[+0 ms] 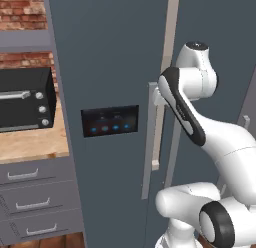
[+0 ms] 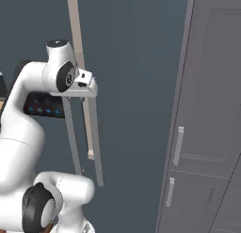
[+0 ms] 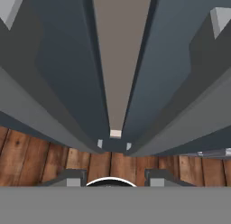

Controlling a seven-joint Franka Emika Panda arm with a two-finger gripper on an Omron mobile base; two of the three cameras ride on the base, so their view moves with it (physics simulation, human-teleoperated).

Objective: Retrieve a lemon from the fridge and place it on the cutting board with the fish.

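The fridge (image 1: 110, 67) is a tall dark slate-grey cabinet with two doors, both closed, and a blue-lit black panel (image 1: 110, 120). Two long pale handles (image 2: 70, 133) (image 2: 96, 143) flank the centre gap. My gripper (image 2: 89, 86) hovers at the top of those handles, close against the doors, pointing down. In the hand view my gripper (image 3: 113, 179) looks down the gap between the doors, its fingers apart, with nothing seen between its fingertips (image 3: 72, 178). The lemon is hidden behind the doors. The cutting board and the fish are out of view.
A black countertop oven (image 1: 25, 99) sits on a wooden counter (image 1: 35, 142) left of the fridge, above grey drawers (image 1: 35, 202). A tall grey cabinet (image 2: 212, 110) stands on the fridge's right. Wooden floor (image 3: 45, 160) lies below.
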